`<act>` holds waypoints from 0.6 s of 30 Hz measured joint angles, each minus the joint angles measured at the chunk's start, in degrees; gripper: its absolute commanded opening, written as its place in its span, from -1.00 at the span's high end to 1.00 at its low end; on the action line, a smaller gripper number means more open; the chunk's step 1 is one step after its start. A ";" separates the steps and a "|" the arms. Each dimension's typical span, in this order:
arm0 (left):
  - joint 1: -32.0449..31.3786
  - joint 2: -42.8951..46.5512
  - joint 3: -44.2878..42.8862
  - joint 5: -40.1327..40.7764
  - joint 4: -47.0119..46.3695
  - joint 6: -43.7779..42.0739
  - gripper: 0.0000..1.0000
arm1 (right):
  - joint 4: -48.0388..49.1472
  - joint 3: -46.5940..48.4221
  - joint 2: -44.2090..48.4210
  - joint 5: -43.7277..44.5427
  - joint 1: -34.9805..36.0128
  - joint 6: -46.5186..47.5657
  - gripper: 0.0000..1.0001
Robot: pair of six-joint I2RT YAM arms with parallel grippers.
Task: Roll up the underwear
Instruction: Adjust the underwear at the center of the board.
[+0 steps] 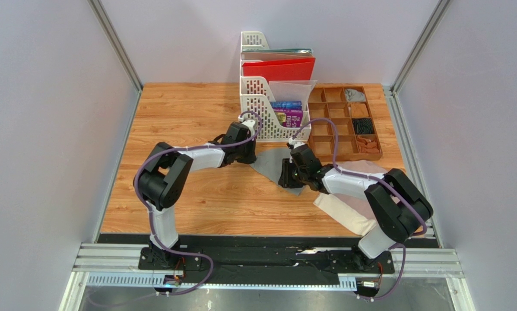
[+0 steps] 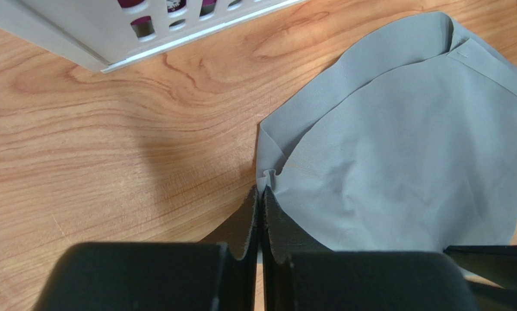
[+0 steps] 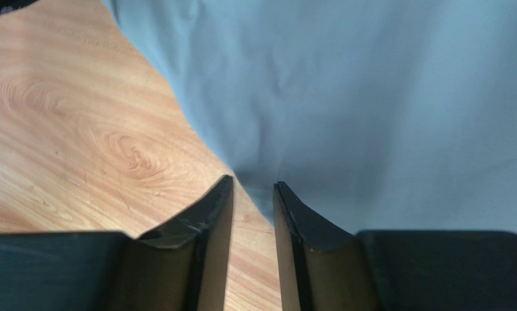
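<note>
Overhead: high at the near edge, facing down onto the bench [image 1: 196, 194].
Wrists: close, low (sharing the grey underwear [image 2: 403, 162]).

Plain pale grey walls [image 1: 40, 129] enclose a wooden surface [image 1: 196, 110] on three sides, with metal rails [image 1: 111, 259] along the near edge.

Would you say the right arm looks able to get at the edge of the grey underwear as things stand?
Probably yes: the right fingers stand open right at the edge of the grey underwear, nothing lies between, and the left fingers pinch a different edge, clear of it.
</note>
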State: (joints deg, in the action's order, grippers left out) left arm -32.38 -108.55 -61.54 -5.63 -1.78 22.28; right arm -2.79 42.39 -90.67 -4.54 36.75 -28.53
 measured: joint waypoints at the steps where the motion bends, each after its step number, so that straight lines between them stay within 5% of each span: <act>1: 0.00 0.07 0.00 0.00 0.20 -0.13 1.00 | -0.11 0.00 0.02 0.00 0.42 -0.13 0.18; 11: 0.00 4.11 0.96 -0.35 10.78 -5.55 1.00 | -6.82 0.50 10.54 1.66 2.05 2.67 -0.21; 18: 0.02 5.44 0.96 -0.83 16.17 -8.76 1.00 | -7.89 1.84 12.04 -0.79 -9.05 10.95 -0.22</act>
State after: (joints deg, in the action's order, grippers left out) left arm -32.36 -103.11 -60.58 -6.46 14.39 13.52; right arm -10.68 44.23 -78.63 -5.32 27.70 -17.58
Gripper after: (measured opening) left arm 0.006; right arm 0.612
